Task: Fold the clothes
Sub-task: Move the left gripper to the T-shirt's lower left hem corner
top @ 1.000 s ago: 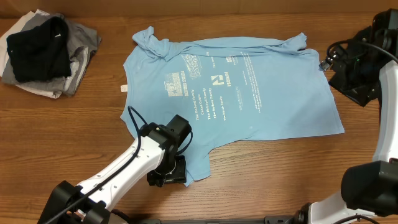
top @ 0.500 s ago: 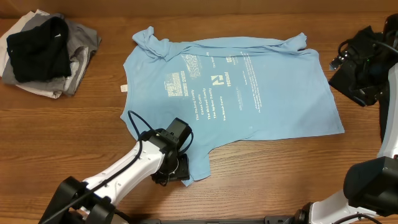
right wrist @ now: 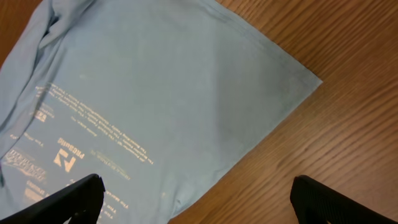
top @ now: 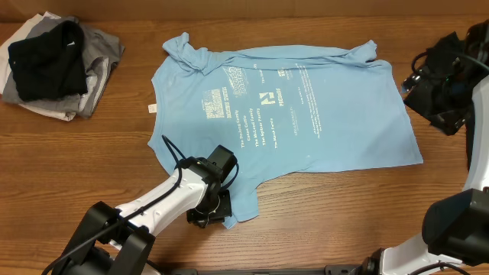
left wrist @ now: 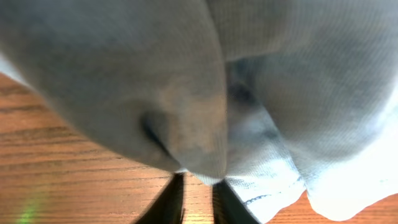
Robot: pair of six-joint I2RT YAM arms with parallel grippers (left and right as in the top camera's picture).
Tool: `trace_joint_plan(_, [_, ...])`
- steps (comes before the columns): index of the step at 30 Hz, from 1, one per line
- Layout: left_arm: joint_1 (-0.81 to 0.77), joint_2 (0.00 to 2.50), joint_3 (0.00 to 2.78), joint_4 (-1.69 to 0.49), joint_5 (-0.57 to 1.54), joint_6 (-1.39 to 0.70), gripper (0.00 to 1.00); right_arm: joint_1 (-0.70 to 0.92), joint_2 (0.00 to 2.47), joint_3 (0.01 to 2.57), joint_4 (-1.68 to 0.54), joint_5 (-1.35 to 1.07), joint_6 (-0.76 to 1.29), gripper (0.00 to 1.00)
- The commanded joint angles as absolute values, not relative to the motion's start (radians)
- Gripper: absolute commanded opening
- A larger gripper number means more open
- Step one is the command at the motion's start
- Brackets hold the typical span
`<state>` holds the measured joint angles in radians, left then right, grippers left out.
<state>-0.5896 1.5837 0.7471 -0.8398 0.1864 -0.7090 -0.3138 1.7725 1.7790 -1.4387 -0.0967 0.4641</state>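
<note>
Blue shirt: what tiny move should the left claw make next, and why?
Probably finish closing on the sleeve, to grip it. The left claw is still closing on that sleeve, with cloth bunched at its tips. The light blue shirt lies spread flat, and this sleeve sticks out past its near edge.

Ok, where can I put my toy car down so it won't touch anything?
Bare wood lies between the pile and the shirt, and on the table in front of the shirt, right of the left end effector. It is crowded at the near sleeve, under that end effector, and by the right arm.
</note>
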Motion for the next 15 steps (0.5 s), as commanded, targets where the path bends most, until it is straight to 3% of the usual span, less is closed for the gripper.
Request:
trace_joint_plan(1, [-0.595, 1.612, 0.739, -0.830, 0.168, -0.714, 0.08, -0.316, 1.776, 1.682, -1.412, -0.088, 0.468, 1.00])
trace_joint_plan(9, [-0.587, 1.612, 0.739, -0.842, 0.150, -0.714, 0.04, -0.325, 1.776, 1.412, -1.257, -0.088, 0.503, 0.76])
trace_joint_plan(15, [-0.575, 1.612, 0.739, -0.879, 0.148, -0.710, 0.04, -0.373, 1.776, 1.298, -1.126, -0.088, 0.521, 0.75])
